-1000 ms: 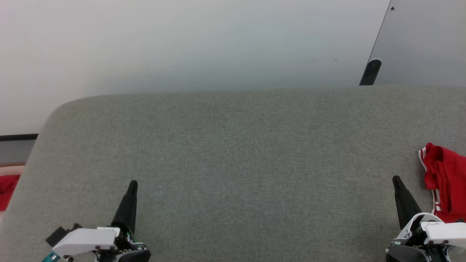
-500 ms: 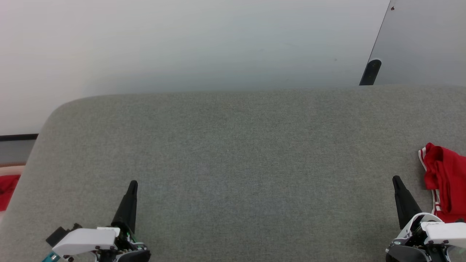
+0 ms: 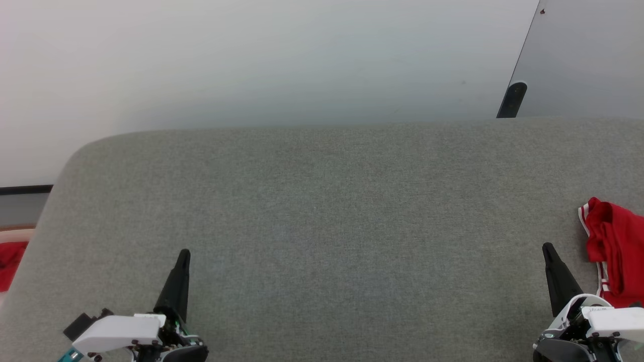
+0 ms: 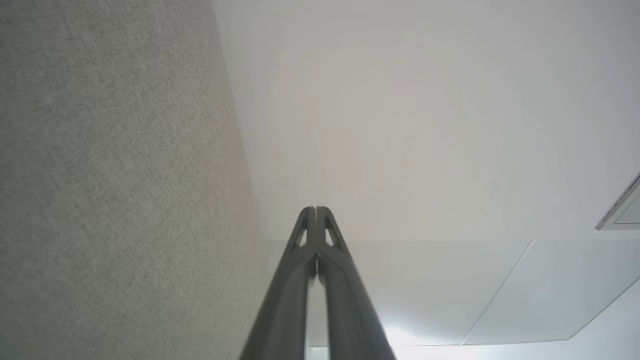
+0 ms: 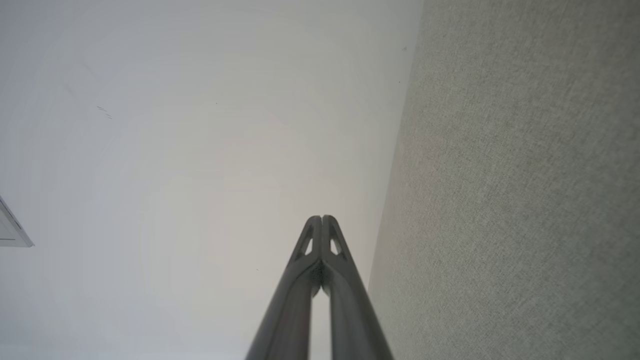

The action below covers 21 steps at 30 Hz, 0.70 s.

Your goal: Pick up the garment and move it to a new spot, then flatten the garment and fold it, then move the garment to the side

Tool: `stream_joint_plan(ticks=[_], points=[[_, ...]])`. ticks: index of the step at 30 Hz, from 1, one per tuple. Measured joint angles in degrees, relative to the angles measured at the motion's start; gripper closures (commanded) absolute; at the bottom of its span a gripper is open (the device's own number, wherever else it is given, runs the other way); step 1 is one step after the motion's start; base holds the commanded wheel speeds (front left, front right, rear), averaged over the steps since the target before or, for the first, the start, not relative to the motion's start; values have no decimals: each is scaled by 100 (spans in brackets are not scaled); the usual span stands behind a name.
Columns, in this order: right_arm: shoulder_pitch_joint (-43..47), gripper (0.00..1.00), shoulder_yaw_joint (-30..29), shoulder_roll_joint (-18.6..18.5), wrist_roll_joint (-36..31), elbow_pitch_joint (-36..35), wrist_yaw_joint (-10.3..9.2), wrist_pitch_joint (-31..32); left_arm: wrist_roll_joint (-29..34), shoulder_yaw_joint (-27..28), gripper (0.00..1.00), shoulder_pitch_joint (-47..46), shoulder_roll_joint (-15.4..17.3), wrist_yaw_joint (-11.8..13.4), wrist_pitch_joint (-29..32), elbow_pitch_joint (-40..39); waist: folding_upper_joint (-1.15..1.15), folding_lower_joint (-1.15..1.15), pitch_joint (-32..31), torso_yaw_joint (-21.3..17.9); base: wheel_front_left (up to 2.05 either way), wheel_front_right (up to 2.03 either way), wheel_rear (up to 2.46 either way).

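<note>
The garment [image 3: 616, 251], red with thin red-and-white stripe trim, lies bunched on the grey surface [image 3: 327, 216] at the right edge of the head view, partly cut off by the frame. My right gripper [image 3: 547, 247] stands just left of the garment, apart from it, shut on nothing. At the lower left my left gripper [image 3: 184, 253] is also shut on nothing. In each wrist view the two dark fingers meet at the tips: the left gripper [image 4: 316, 209] and the right gripper [image 5: 321, 218] both point toward the pale wall past the grey surface.
A plain red cloth scrap [image 3: 10, 264] lies beyond the grey surface's left edge. A pale wall [image 3: 251, 60] rises behind the surface, with a grey panel [image 3: 588, 55] and a dark rounded part [image 3: 513, 99] at the back right.
</note>
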Motion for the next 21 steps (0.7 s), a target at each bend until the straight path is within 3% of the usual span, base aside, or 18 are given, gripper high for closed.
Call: stream_joint_plan(ticks=[21], points=[[0, 100, 1, 0, 0, 0, 0, 0, 0, 0, 100, 0, 0, 0, 0, 0, 0, 0, 0, 0, 0, 0, 0]])
